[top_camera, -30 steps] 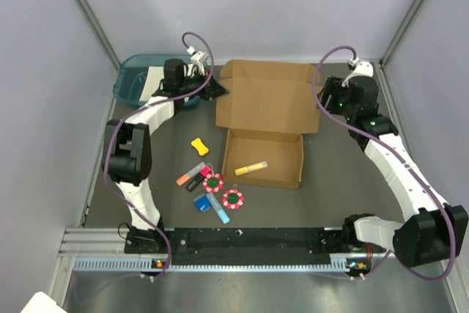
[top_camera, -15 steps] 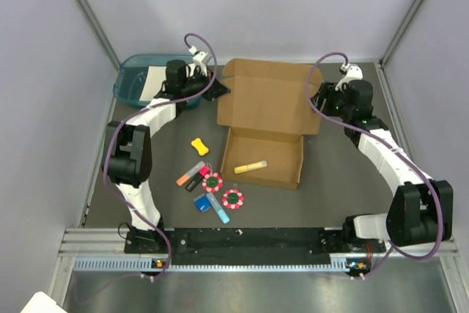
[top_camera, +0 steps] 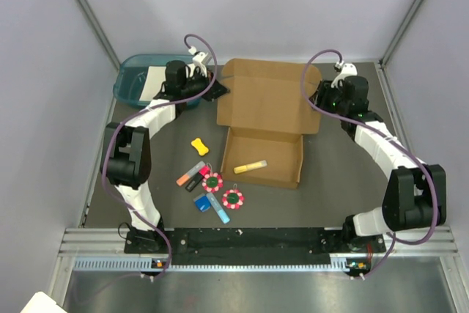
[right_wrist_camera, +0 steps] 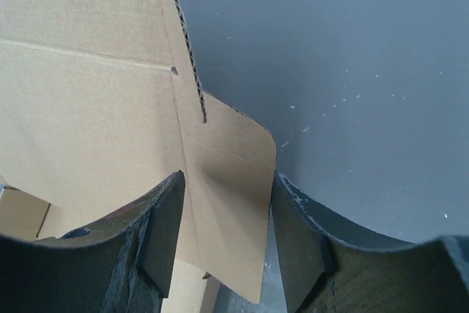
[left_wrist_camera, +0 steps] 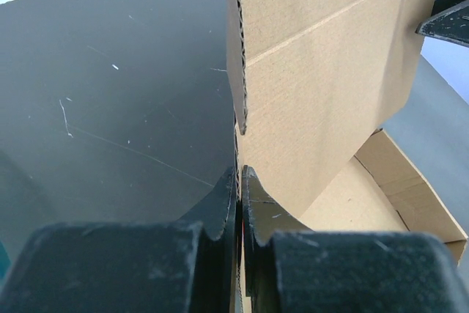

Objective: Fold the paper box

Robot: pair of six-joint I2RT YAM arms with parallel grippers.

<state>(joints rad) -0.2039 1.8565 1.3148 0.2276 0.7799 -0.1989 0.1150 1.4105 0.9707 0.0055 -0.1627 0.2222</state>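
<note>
The paper box (top_camera: 267, 100) is brown corrugated cardboard; its wide lid panel lies open behind its shallow tray (top_camera: 293, 179), which holds a yellow highlighter (top_camera: 250, 168). My left gripper (top_camera: 219, 89) is at the lid's left edge. In the left wrist view it (left_wrist_camera: 239, 181) is shut on the thin cardboard edge of the box (left_wrist_camera: 322, 86). My right gripper (top_camera: 320, 97) is at the lid's right side. In the right wrist view it (right_wrist_camera: 227, 207) is open, with the rounded side flap (right_wrist_camera: 231, 174) standing between its fingers (right_wrist_camera: 165, 218).
A teal tray (top_camera: 130, 84) with a white sheet (top_camera: 154, 78) stands at the back left. Left of the box lie a yellow piece (top_camera: 199, 146), markers (top_camera: 192, 177), two red round pieces (top_camera: 212, 182) and blue items (top_camera: 209, 204). Grey walls close in on the sides.
My right arm has swung left and in toward the lid's right flap, so the flap now sits between its open fingers. My left gripper has stayed on the lid's left edge.
</note>
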